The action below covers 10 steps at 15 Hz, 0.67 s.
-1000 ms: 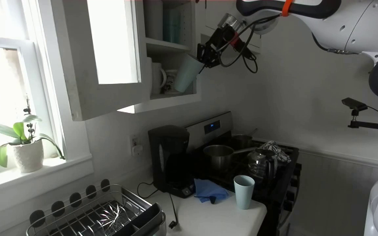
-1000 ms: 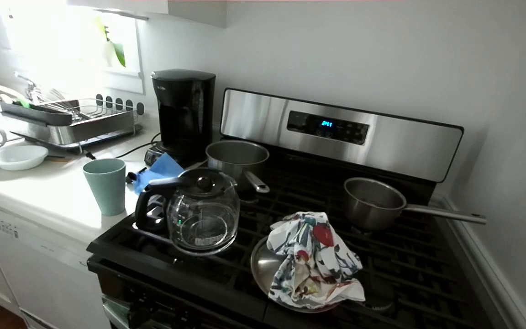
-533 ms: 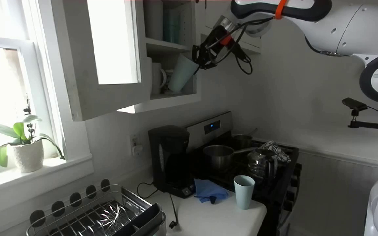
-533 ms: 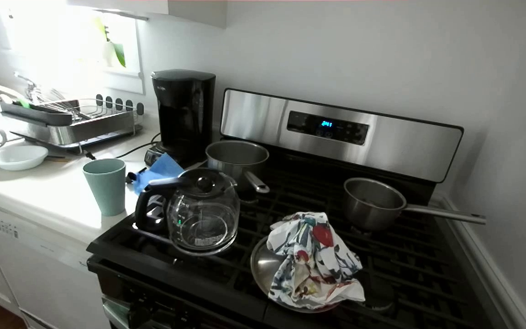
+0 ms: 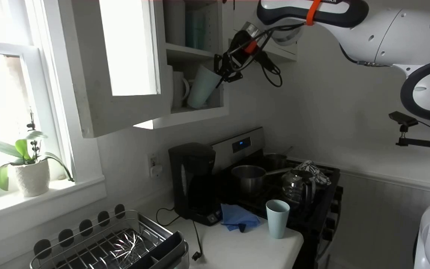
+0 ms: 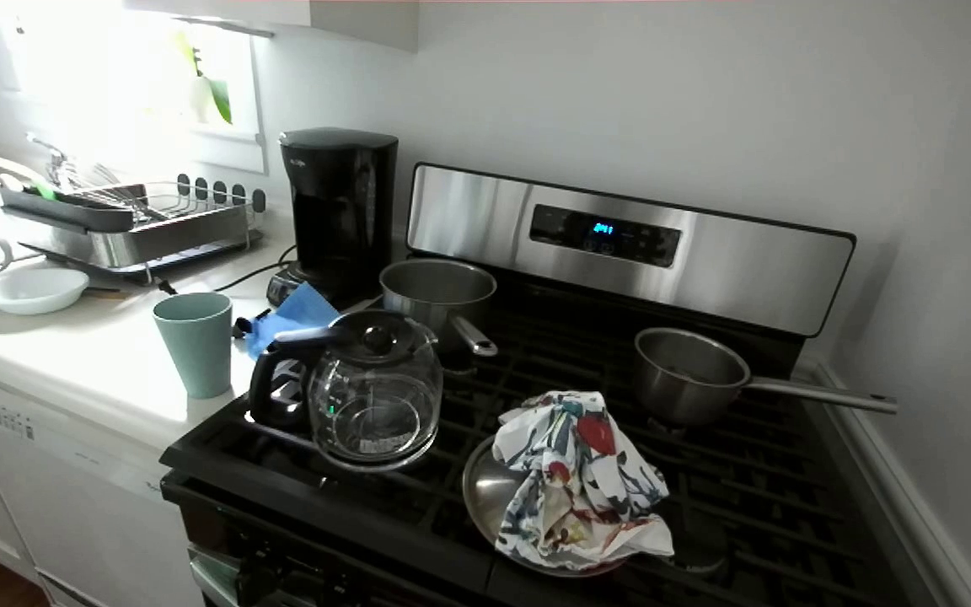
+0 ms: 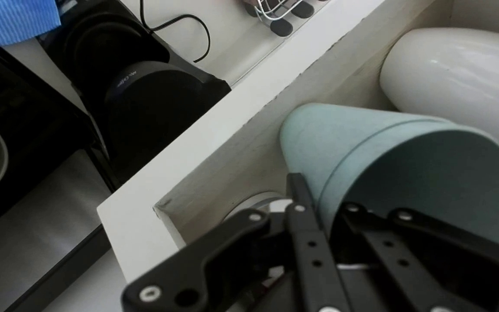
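Pincer [image 7: 322,193] gripping the rim of a tilted cup [image 5: 203,87], which lies within the cupboard [image 5: 200,115] beside a mug [image 5: 178,87]. The cup is probably light, stiff and smooth; its rim suits a pinch, though it may pivot.

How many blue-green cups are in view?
2 clearly: a held cup, in the jaws and tilted into the open cabinet, and a standing cup on the counter. Dim blue-green shapes on the upper shelf may be more; others could be hidden.
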Motion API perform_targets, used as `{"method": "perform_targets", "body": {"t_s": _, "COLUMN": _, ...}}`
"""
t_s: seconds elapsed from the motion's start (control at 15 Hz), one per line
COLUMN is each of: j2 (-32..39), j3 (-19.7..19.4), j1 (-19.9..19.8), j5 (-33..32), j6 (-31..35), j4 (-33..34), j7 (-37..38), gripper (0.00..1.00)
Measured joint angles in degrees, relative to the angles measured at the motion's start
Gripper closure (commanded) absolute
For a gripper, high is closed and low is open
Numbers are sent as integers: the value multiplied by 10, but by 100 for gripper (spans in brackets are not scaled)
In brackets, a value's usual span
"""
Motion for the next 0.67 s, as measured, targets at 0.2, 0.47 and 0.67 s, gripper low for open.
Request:
{"method": "perform_targets", "body": {"t_s": 0.2, "j2": 9, "j3": 0, "j1": 1, "j5": 11, "j6": 0, "j4": 10, "j7": 5, "gripper": 76}}
{"method": "perform_targets", "body": {"t_s": 0.47, "j2": 20, "j3": 0, "j1": 1, "j5": 12, "j6": 0, "j4": 24, "j7": 16, "gripper": 100}}
{"method": "perform_targets", "body": {"t_s": 0.67, "j2": 30, "j3": 0, "j1": 1, "j5": 11, "j6": -4, "j4": 34, "j7": 34, "gripper": 98}}
